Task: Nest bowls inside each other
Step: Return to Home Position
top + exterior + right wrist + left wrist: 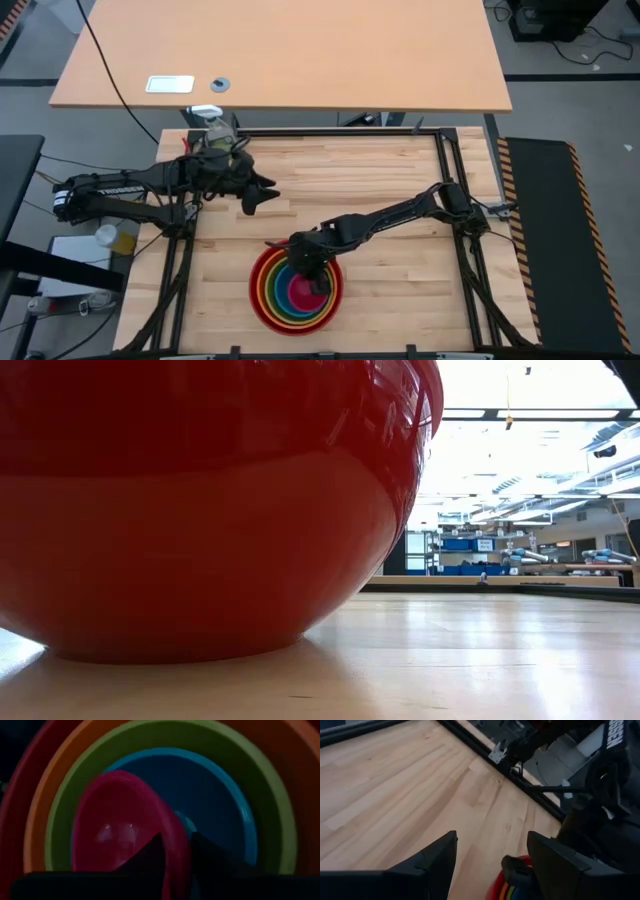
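Observation:
The bowls stand nested near the table's front edge: red [257, 298] outermost, then orange [37, 820], yellow-green [270, 810] and blue [220, 795]. The red bowl [200, 510] rests on its base on the wood. The pink bowl [120, 830] sits tilted inside the blue one. My right gripper [318, 284] reaches down into the stack and is opening at the pink bowl's rim. My left gripper [264, 196] hovers open over the table's left middle, away from the bowls, with nothing between its fingers [435, 865]. My right gripper has the pink bowl's rim [178, 845] between its two fingers, one finger [152, 855] inside the bowl and one [210, 855] outside. The fingers slant down from the table's right. The bowl is tilted, its side at the gripper raised and its far side down in the blue bowl.
A black frame [445, 190] runs round the wooden work area. A spray bottle [222, 133] stands at the far left corner behind my left arm. Bare wood lies between the two arms and to the right of the bowls [400, 290].

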`<state>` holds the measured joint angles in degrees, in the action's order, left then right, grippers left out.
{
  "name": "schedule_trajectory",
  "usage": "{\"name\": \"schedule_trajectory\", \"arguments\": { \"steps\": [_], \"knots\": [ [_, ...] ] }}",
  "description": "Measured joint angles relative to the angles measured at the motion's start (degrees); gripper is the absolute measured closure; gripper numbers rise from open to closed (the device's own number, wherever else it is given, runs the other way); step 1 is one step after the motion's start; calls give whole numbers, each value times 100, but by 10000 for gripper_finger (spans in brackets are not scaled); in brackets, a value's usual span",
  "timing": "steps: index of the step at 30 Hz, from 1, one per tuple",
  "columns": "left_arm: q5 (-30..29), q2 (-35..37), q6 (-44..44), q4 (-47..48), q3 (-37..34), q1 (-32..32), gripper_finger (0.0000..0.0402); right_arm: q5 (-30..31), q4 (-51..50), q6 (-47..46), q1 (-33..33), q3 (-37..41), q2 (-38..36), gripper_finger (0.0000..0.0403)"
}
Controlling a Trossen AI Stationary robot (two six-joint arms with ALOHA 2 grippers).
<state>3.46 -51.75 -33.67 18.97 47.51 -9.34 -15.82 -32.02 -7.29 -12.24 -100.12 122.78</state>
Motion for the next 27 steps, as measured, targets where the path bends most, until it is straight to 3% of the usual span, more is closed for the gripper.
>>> {"name": "schedule_trajectory", "arguments": {
  "steps": [8,14,22,27],
  "knots": [
    [-8,0,24,504,0,0,157,-231,-136,-8,103,0,-21,235],
    [-15,0,28,569,0,0,157,-102,-505,-35,165,-231,-98,224],
    [378,0,167,827,0,17,157,676,-1072,-557,257,-360,-700,229],
    [402,55,363,1263,-3,178,159,1218,-904,-624,266,315,-1320,230]
  ]
}}
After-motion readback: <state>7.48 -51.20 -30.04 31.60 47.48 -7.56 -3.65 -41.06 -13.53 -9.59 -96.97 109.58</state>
